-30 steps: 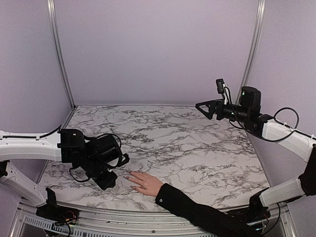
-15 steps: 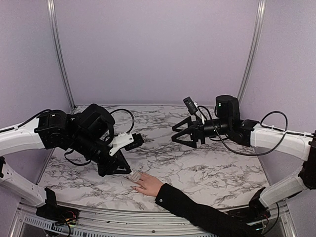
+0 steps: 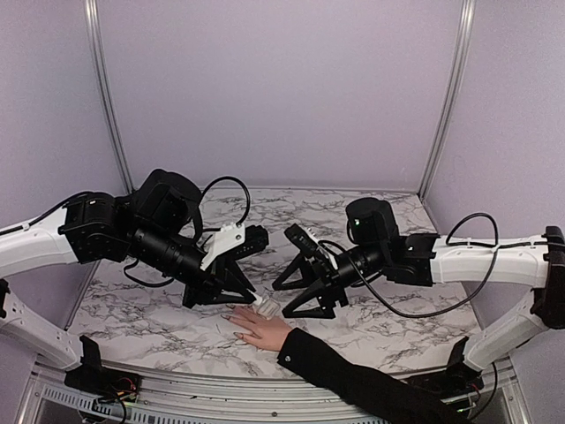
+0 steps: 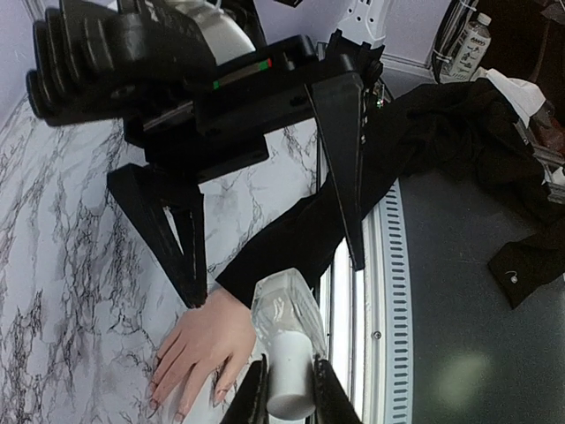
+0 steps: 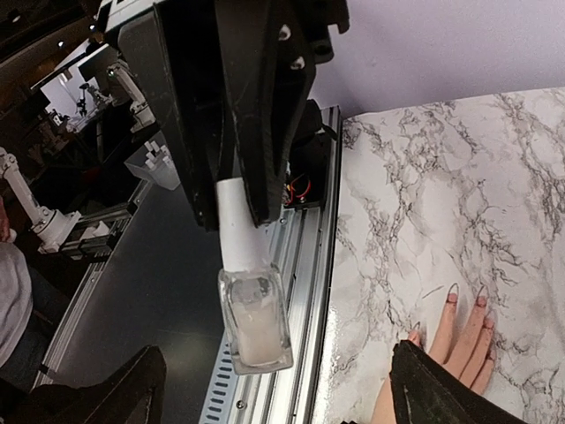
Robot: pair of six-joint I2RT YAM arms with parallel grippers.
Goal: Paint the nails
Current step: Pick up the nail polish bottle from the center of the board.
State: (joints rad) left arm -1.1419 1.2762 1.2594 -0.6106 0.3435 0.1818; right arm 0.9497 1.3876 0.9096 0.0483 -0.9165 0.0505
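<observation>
- Pinching the white cap [image 5: 237, 225] of the polish bottle [image 4: 284, 309] in the left gripper [image 4: 287, 397], just above the hand [image 3: 260, 329].
- Spreading the right gripper [image 3: 287, 299] wide and empty, close beside the bottle.
- Lying flat on the marble table [image 3: 371, 265] near its front edge: nails [image 5: 453, 291], no coat discernible.
- Apparently not begun: cap on, every nail left.

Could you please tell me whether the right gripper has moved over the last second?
Yes. The right gripper has swung away from the back right corner post, leftward and toward the near edge, and is now beside the hand.
</observation>
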